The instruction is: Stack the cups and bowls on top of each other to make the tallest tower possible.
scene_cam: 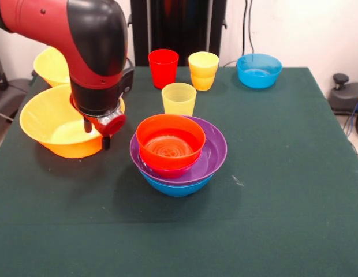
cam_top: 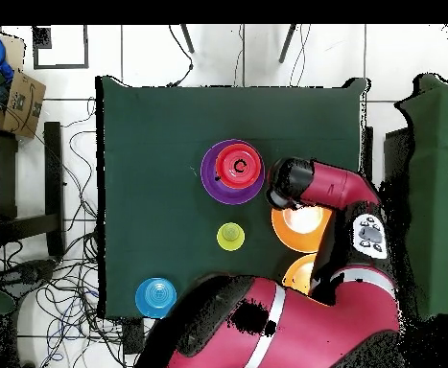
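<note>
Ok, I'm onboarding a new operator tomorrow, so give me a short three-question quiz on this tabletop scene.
1. True or false: the tower has the blue bowl at the bottom.
2. Which bowl sits on top of the tower? A) purple B) orange-red C) light-blue
3. Fill in: the gripper hangs over a large ______ bowl.

Key
1. True; the purple bowl rests in it.
2. B, the orange-red bowl; the light-blue bowl stands apart by the table edge.
3. Yellow-orange: the large yellow-orange bowl beside the tower.
</note>
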Motion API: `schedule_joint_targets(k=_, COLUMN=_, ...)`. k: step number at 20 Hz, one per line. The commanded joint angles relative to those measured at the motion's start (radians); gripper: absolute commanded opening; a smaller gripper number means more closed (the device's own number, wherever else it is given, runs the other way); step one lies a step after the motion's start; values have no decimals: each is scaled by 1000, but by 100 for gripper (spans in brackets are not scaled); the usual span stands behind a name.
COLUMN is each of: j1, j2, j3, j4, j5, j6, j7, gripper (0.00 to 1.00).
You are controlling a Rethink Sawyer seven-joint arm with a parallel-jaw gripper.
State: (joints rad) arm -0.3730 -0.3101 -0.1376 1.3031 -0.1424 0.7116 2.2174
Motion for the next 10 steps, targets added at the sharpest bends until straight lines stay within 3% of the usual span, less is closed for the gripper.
schedule_joint_targets(k=1, j1=23, j2=46, j3=67, j4=72, j5=14, j6=-117, j7=119, gripper=100)
schedule_joint_targets(k=8, j1=20, j2=45, j3=68, j4=68, j5=12, j6=-131, j7=94, gripper=100)
schedule_joint_targets(k=9, j1=16, j2=46, j3=72, j4=67, j5=8, j6=-149, j7=82, gripper=0)
schedule_joint_targets(k=10, j1=15, j2=45, j3=74, j4=68, j5=8, j6=-154, j7=81, gripper=0)
